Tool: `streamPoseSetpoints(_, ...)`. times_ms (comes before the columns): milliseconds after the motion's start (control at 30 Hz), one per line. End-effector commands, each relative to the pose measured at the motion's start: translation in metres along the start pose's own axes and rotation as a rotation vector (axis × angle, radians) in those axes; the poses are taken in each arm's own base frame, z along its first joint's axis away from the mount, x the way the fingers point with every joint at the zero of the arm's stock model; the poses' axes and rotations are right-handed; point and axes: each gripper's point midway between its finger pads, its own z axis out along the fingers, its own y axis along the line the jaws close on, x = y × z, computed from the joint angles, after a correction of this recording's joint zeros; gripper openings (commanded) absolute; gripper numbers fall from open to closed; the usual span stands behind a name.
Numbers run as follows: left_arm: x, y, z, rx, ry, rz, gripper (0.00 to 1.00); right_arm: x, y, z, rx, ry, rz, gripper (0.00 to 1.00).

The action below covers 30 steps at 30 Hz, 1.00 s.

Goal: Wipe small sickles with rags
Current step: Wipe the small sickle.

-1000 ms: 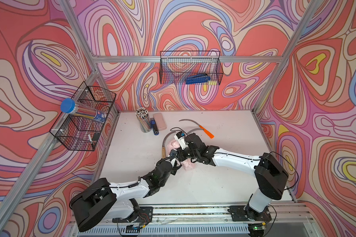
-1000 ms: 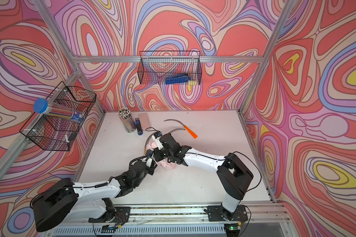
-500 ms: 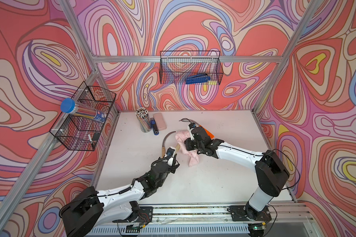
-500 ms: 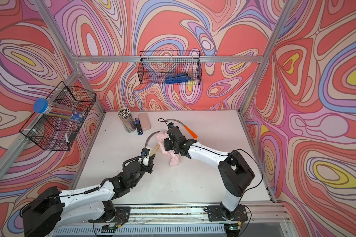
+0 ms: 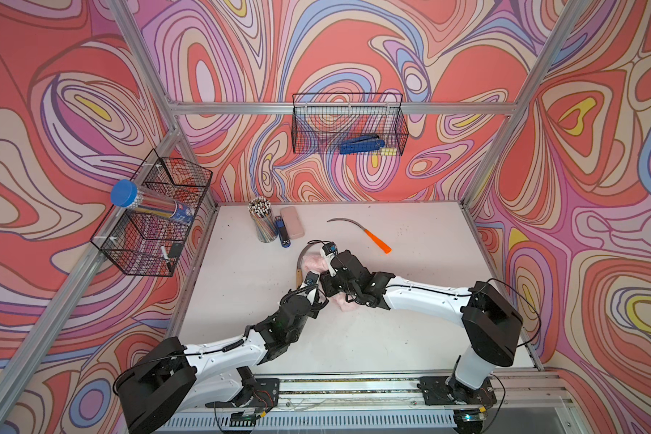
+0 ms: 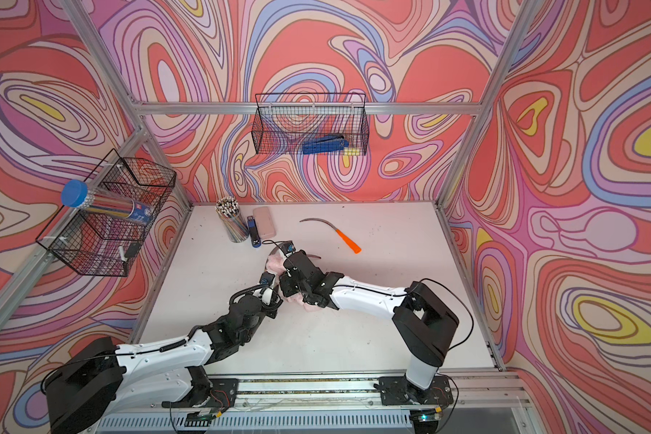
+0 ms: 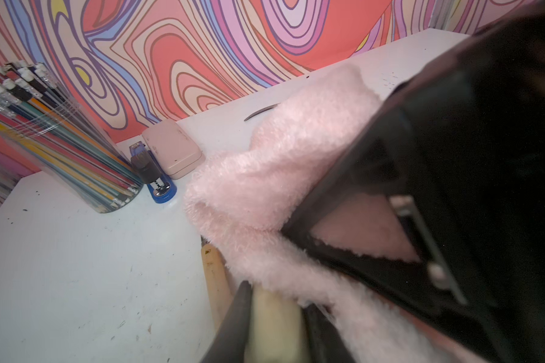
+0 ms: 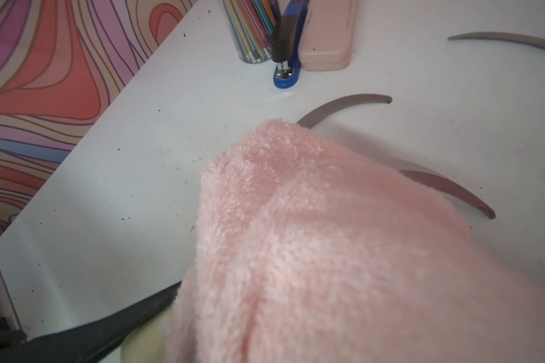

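My left gripper (image 5: 312, 290) is clamped on a wooden-handled sickle (image 7: 275, 325) near the middle of the tabletop (image 5: 237, 300). Its handle is the stiff, safe hold; I judge the curved grey blade thin and sharp. My right gripper (image 5: 333, 280) pinches the fluffy pink rag (image 8: 328, 239), soft and light, draped over what looks like that blade. The orange-handled sickle (image 5: 378, 241) lies towards the far edge.

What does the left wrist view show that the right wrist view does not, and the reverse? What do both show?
Only the left wrist view: a loose wooden handle lying on the table, its far end under the rag.
Only the right wrist view: two grey blades coming out from under the rag.
Both: the rag, the pencil cup, the stapler, the case and the pale handle clamped in the left gripper.
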Motion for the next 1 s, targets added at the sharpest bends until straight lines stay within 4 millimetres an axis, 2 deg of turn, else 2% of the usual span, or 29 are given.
streamPoseSetpoints(0, -0.032, -0.013, -0.001, 0.058, -0.099, -0.038, 0.00, 0.004, 0.064, -0.018, -0.280, -0.012, -0.020, 0.00)
streamPoseSetpoints(67, -0.032, -0.012, -0.001, 0.054, -0.098, -0.041, 0.00, 0.004, 0.070, -0.025, -0.325, -0.027, -0.013, 0.00)
streamPoseSetpoints(133, -0.032, -0.011, -0.001, 0.053, -0.103, -0.048, 0.00, 0.006, 0.067, -0.024, -0.312, -0.032, -0.005, 0.00)
streamPoseSetpoints(333, -0.033, -0.009, -0.004, 0.051, -0.107, -0.052, 0.00, 0.013, 0.027, 0.004, -0.090, 0.014, 0.006, 0.00)
streamPoseSetpoints(467, -0.033, -0.007, -0.008, 0.052, -0.114, -0.062, 0.00, 0.012, -0.010, 0.016, 0.006, 0.024, 0.060, 0.00)
streamPoseSetpoints(567, -0.033, -0.008, -0.010, 0.066, -0.118, -0.068, 0.00, 0.003, -0.042, 0.017, 0.082, 0.004, 0.097, 0.00)
streamPoseSetpoints(600, -0.034, -0.008, -0.010, 0.068, -0.119, -0.068, 0.00, 0.010, -0.059, 0.024, 0.152, 0.019, 0.100, 0.00)
streamPoseSetpoints(667, -0.033, -0.007, -0.010, 0.061, -0.118, -0.067, 0.00, 0.009, -0.073, 0.025, 0.219, 0.016, 0.099, 0.00)
streamPoseSetpoints(733, -0.033, -0.007, -0.009, 0.056, -0.117, -0.066, 0.00, 0.009, -0.066, 0.028, 0.182, 0.013, 0.089, 0.00)
streamPoseSetpoints(833, -0.033, -0.007, -0.009, 0.056, -0.117, -0.066, 0.00, 0.011, -0.042, 0.033, 0.111, 0.016, 0.060, 0.00)
streamPoseSetpoints(967, -0.033, -0.007, -0.009, 0.059, -0.118, -0.069, 0.00, 0.014, 0.005, 0.030, 0.076, 0.006, -0.044, 0.00)
